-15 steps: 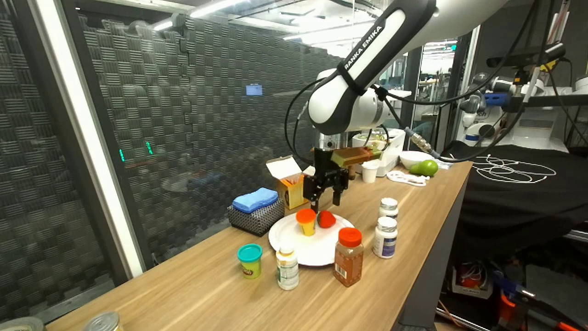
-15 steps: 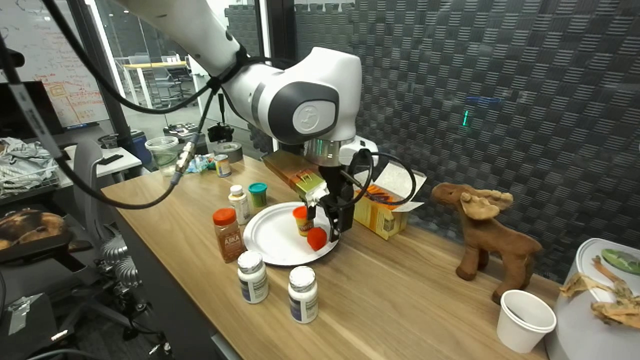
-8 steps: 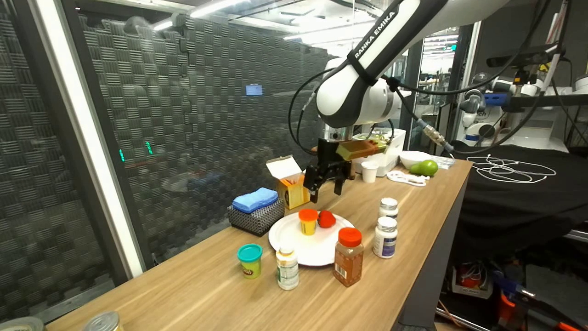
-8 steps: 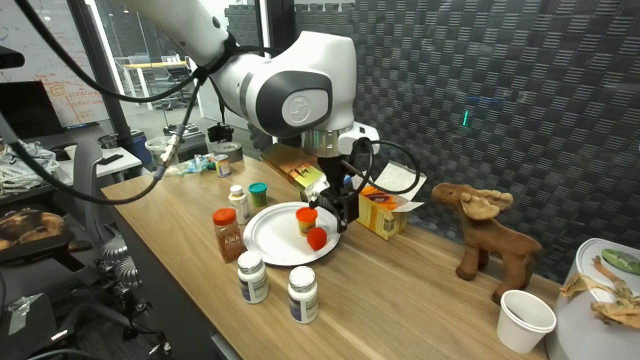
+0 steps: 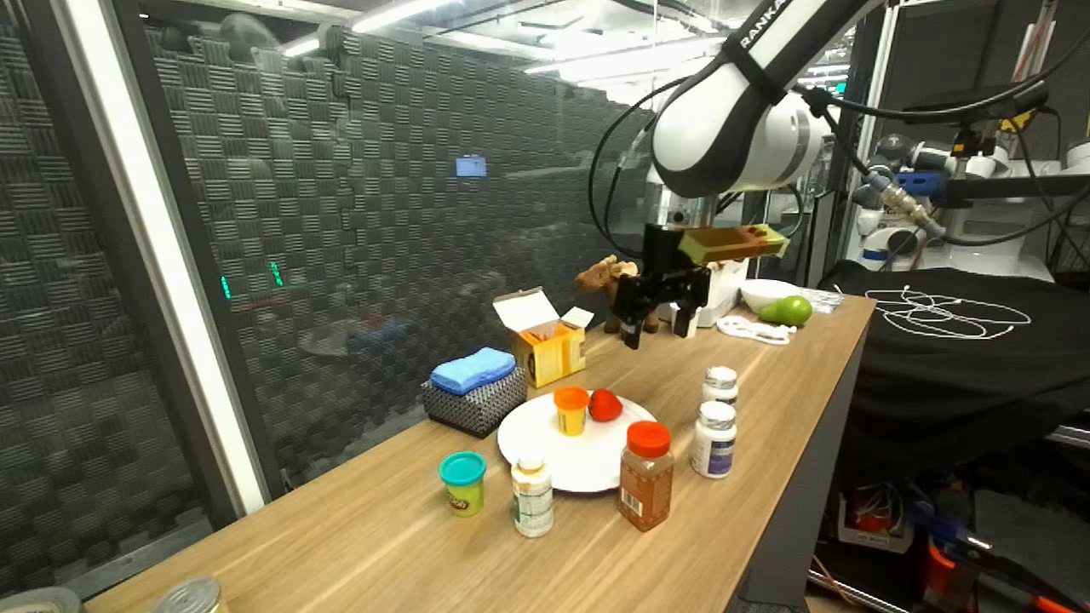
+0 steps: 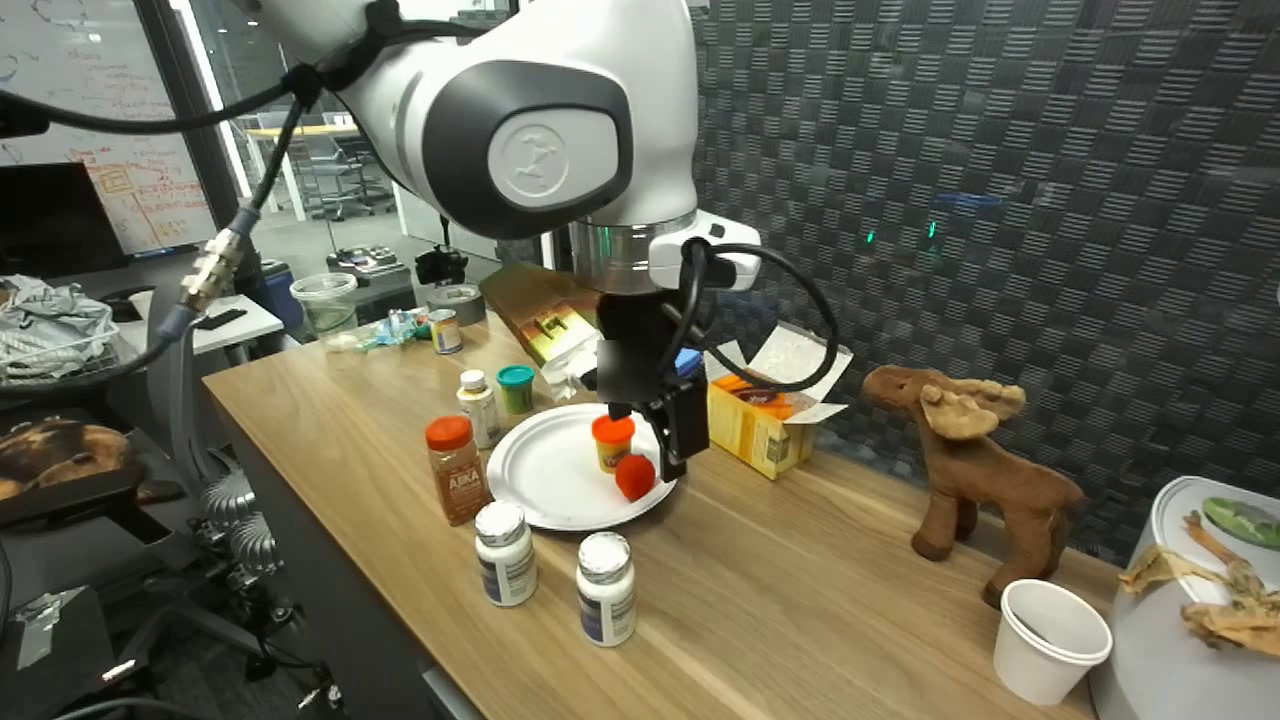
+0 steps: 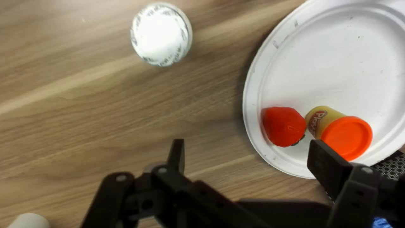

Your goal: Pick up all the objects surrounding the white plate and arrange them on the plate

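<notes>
The white plate [image 5: 588, 464] holds a yellow tub with an orange lid [image 5: 571, 412] and a red piece [image 5: 605, 406]. Both also show in the wrist view, tub [image 7: 346, 137] beside red piece [image 7: 283, 126]. Around the plate stand a brown red-capped bottle [image 5: 647, 481], a white bottle [image 5: 533, 502], a green cup with teal lid [image 5: 464, 487] and two white bottles [image 6: 505, 560] [image 6: 606, 595] with pale caps. My gripper [image 5: 657, 339] is open and empty, above the table beyond the plate. In the wrist view its fingers [image 7: 176, 155] stand wide apart.
A yellow carton [image 5: 549, 353] and a dark box with a blue cloth [image 5: 473, 372] stand by the wall side of the plate. A toy moose [image 6: 975, 470], white cups [image 6: 1050, 640], a white bowl [image 5: 769, 294] and a green pear [image 5: 788, 312] stand further along.
My gripper has risen and moved away from the plate toward the moose end of the table. The orange-lidded tub has shifted slightly and stands straighter on the plate.
</notes>
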Motion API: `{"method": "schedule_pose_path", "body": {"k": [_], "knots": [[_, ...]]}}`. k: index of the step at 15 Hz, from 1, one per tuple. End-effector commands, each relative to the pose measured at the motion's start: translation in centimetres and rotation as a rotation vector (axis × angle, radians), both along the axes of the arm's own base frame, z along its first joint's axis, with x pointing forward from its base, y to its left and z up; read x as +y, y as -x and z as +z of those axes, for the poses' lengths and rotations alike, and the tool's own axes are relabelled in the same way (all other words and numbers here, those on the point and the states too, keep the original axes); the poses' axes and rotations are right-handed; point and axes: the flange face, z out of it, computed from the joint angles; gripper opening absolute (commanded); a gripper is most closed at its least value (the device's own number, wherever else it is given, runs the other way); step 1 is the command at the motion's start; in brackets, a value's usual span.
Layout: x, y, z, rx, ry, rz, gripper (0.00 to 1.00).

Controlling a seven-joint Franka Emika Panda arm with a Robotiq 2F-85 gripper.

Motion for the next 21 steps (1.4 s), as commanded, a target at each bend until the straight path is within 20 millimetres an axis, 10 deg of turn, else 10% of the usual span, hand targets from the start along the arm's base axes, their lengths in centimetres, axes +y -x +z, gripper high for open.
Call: {"method": "schedule_pose_path", "body": {"k": [1, 15, 16, 21], "knots": [[-0.9, 4.1, 1.5, 0.027, 0.023, -0.048, 1.0], [-3.5, 7.1, -2.6, 0.198, -0.004, -0.113, 0.97], [-3.6, 7.1, -2.7, 0.201, -0.005, -0.116, 0.74], [-4.0, 6.4, -3.6, 0.217, 0.001, -0.101, 0.45]]}}
